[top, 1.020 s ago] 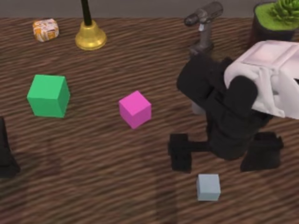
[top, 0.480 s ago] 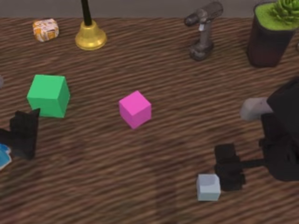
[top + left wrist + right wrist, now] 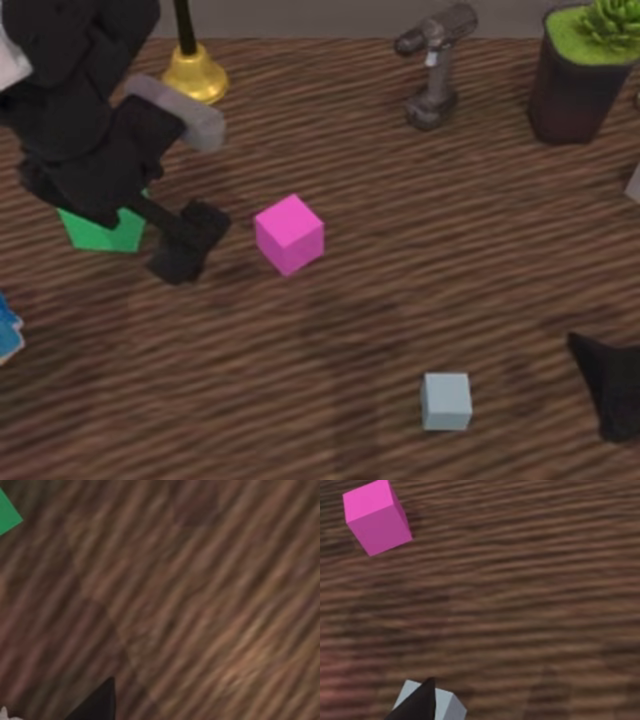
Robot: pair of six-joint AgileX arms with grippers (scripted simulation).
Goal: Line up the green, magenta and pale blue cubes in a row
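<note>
Trouble could come if the left gripper, fingers apart over the matte bright green cube left of the matte magenta-pink cube, drops off-centre and shoves it askew.

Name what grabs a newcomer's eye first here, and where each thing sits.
The left arm's black bulk looms at the table's far left, its left gripper over the mostly hidden green cube. The magenta cube sits mid-table, the pale blue cube near the front edge, right of centre.

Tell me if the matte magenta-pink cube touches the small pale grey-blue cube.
Apart. The top view shows the magenta-pink cube and the pale grey-blue cube separated by bare wooden table.
</note>
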